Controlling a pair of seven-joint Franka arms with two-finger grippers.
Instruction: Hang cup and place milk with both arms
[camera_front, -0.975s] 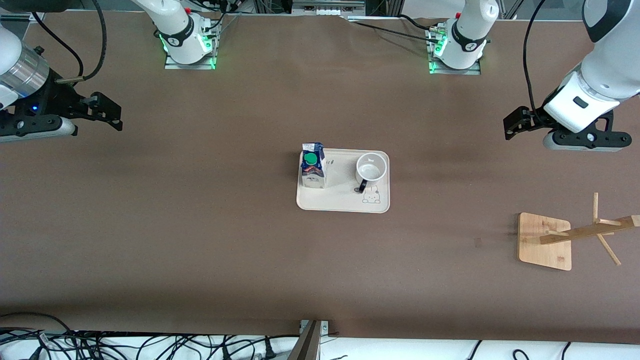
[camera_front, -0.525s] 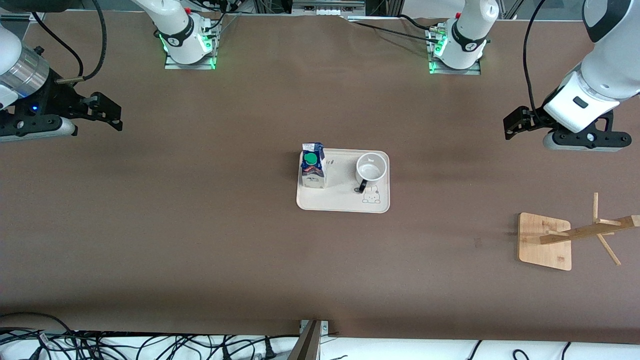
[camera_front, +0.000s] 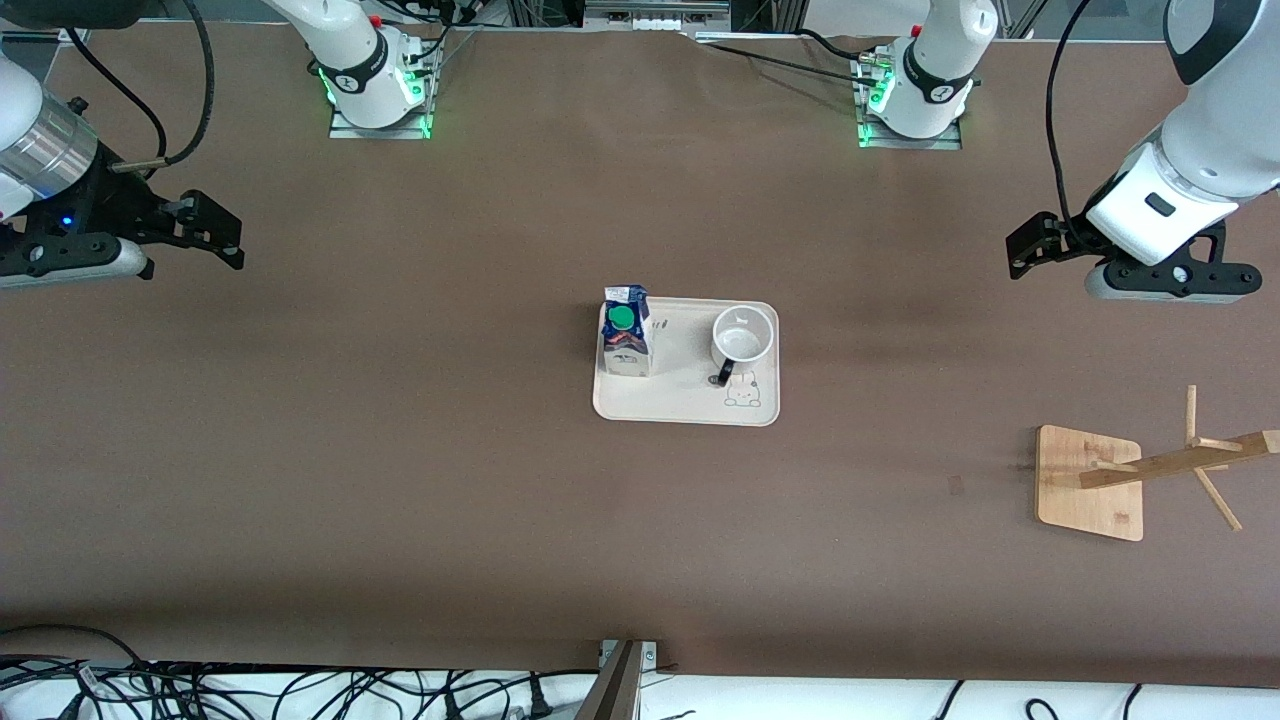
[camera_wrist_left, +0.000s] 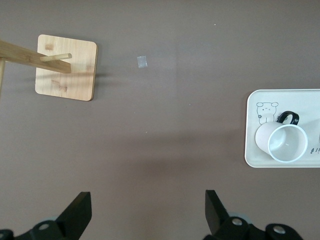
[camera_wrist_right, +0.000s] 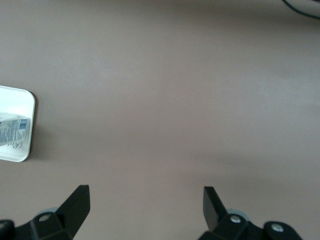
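- The left gripper (camera_front: 1022, 258) hangs over bare counter (camera_front: 400, 480) at the left arm's end, jaws spread wide and holding nothing; its own wrist view shows the two black fingers (camera_wrist_left: 77, 214) far apart with brown counter between them.
- The right gripper (camera_front: 222, 232) hangs over bare counter at the right arm's end, likewise wide open and empty; the right wrist view shows its fingers (camera_wrist_right: 76, 206) apart over plain brown surface.
- The cup (camera_front: 743, 342) stands upright on the tray (camera_front: 680, 405) in the middle of the counter, toward the left arm's end of the tray, its black handle pointing toward the front camera.
- The milk (camera_front: 625, 335) stands upright on the same tray, toward the right arm's end of it, green cap on top, well apart from the cup.
- The left wrist view shows the cup (camera_wrist_left: 283, 141) from above beside a small cartoon animal printed on the tray (camera_wrist_left: 250, 150); the milk is out of that view.
- The right wrist view catches only a corner of the tray (camera_wrist_right: 29, 125) with what seems to be printed carton at the edge; the cup does not show there.
- A wooden rack (camera_front: 1095, 480) with pegs stands toward the left arm's end, nearer the front camera than the tray; the left wrist view shows it too (camera_wrist_left: 67, 75), plus a small pale scrap (camera_wrist_left: 142, 61) on the counter beside it.
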